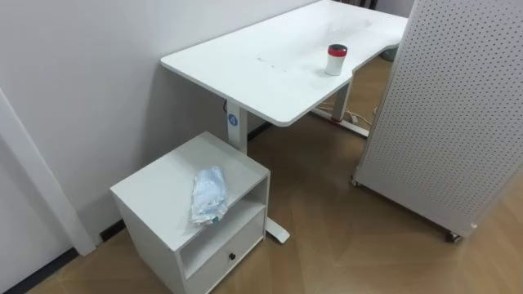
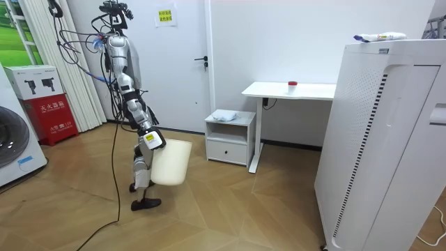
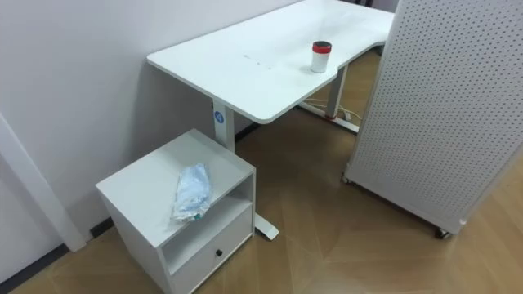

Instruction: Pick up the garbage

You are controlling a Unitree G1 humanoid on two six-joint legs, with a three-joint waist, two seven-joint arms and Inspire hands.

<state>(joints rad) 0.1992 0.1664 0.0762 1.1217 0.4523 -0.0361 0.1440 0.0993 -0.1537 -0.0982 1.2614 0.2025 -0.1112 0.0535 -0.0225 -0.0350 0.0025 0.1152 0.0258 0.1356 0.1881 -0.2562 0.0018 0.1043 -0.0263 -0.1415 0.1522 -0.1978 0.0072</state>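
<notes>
Judge pick-up not yet begun. Note crumpled bluish plastic wrapper [image 1: 209, 194] on top of low white cabinet [image 1: 155, 192], near its front edge, untouched. Note small white canister [image 1: 336, 59] with red lid, upright on white desk [image 1: 245, 69], well apart from the wrapper; possibly a second item.

In the room view, see the robot standing on wood floor [image 2: 230, 209], well apart from the cabinet and turned toward it, with white bin [image 2: 171, 162] hanging by the right hand [image 2: 149, 139]. Cannot tell how the fingers sit on the bin: too small to read. Cannot see into the bin.

Left to do, as judged: close the gap, reach the wrapper, grasp, drop into bin, then check the desk.
</notes>
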